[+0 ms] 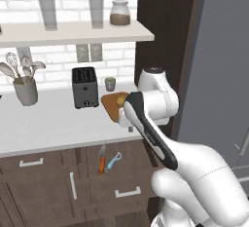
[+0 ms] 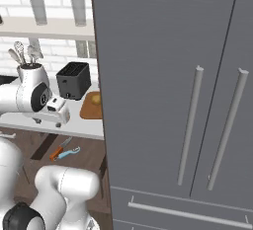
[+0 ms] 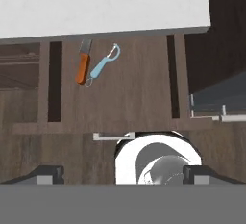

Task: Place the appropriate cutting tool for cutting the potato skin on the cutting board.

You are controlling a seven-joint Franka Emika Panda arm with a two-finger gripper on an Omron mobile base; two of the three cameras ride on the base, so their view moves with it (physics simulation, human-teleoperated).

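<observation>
pincer [image 3: 123, 172] hanging spread wide above an open wooden drawer [image 3: 134, 98], blue-handled peeler [image 3: 104, 63] lying beside orange-handled knife [image 3: 83, 64] inside, potato [image 1: 120, 99] sitting on rounded wooden cutting board [image 1: 111, 104]

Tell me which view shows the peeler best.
Hand view: the peeler lies whole in the open drawer, blue handle and looped head plain, beside the knife. The left base view shows it small below the counter edge. The right base view shows it small too, by the arm.
</observation>
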